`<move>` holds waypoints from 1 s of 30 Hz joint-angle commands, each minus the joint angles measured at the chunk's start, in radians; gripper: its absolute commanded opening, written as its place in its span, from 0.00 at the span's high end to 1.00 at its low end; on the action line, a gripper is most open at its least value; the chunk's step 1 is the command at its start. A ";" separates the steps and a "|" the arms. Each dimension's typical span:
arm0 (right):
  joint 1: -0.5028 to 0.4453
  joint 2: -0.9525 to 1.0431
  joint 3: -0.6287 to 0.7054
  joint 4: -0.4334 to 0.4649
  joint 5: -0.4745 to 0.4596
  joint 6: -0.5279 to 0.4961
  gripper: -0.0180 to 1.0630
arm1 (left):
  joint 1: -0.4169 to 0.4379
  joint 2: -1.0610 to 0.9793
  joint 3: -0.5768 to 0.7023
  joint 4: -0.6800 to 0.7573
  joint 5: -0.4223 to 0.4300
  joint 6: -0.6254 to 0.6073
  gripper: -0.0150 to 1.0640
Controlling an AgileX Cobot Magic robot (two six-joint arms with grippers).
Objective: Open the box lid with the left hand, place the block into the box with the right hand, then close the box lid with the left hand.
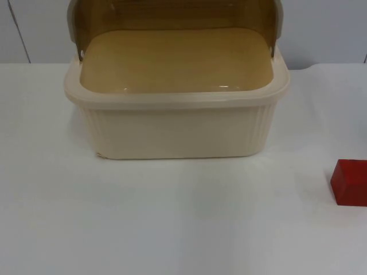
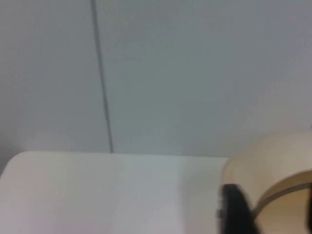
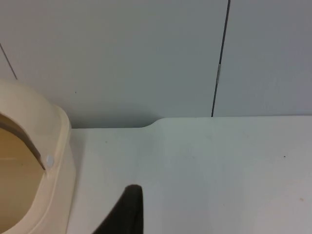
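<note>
Nearby, left claw (image 2: 265, 214) beside box (image 1: 175, 129)

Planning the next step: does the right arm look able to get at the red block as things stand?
Probably yes: the red block lies alone on the white table, apart from the open box, on the right arm's side.

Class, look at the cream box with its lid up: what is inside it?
The box holds nothing visible: only its bare tan floor and walls show. The front wall hides the nearest strip of floor. The red block sits outside on the table.
</note>
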 commanded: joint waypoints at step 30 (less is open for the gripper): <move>0.003 -0.001 -0.006 0.003 0.004 -0.003 0.01 | -0.014 -0.011 0.001 0.146 -0.072 -0.081 0.01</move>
